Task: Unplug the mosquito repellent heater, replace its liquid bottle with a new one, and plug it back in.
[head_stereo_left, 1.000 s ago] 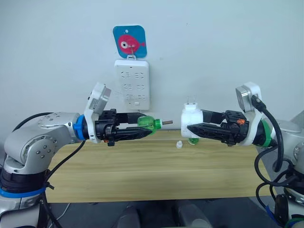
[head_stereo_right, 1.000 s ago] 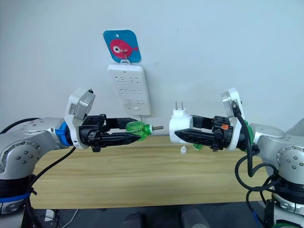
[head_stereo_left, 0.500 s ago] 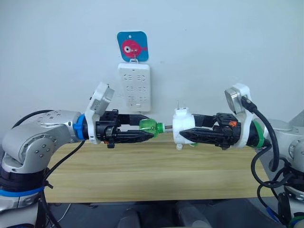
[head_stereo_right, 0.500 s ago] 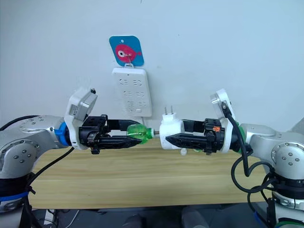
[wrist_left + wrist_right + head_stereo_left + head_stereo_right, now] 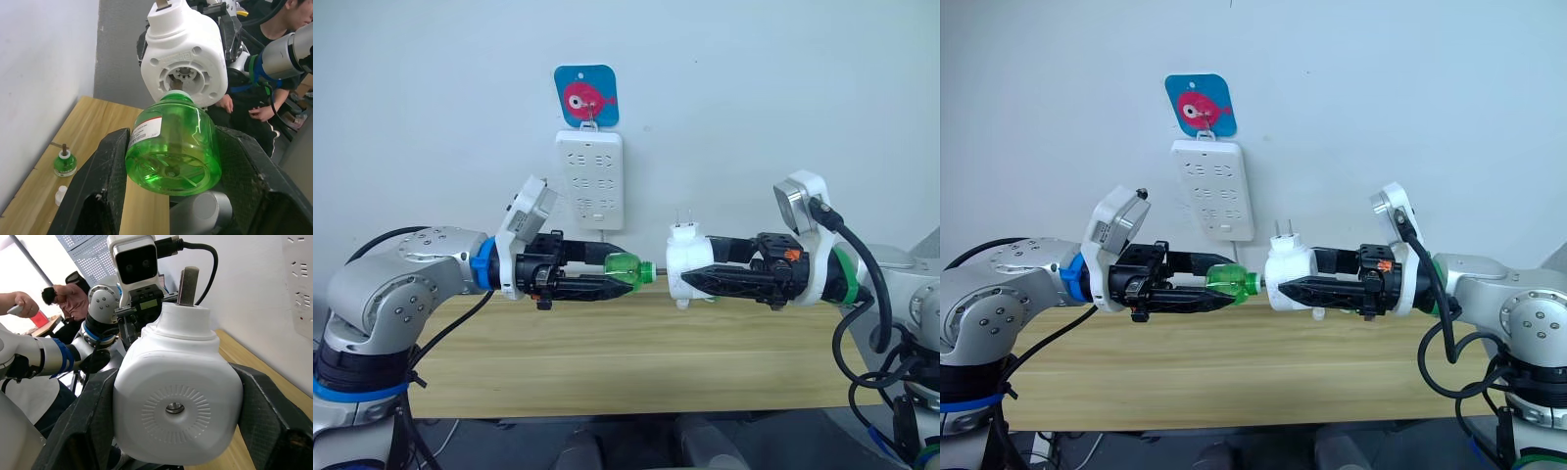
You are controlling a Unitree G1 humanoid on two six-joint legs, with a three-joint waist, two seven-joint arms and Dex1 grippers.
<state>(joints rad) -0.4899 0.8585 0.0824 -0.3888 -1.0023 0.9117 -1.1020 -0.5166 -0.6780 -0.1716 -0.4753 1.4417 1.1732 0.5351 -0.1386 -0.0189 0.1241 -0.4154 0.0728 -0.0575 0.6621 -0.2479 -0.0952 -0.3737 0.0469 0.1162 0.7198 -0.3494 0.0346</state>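
Left wrist view: new bottle's neck at heater socket, not yet seated.
Mosquito repellent heater [image 5: 688, 269], unplugged, sits clamped btwn right gripper [image 5: 690, 279] fingers; green bottle [image 5: 172, 142] clamped btwn left gripper [image 5: 628, 277] fingers. Old bottle [image 5: 64, 162] lies off on table [image 5: 607, 352]. Left: seat bottle, replug into power strip [image 5: 589, 179].

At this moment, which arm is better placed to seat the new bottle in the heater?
Left. Its gripper holds the green bottle with the neck at the heater's socket, so it can likely push and twist. The right gripper just needs to brace the heater.
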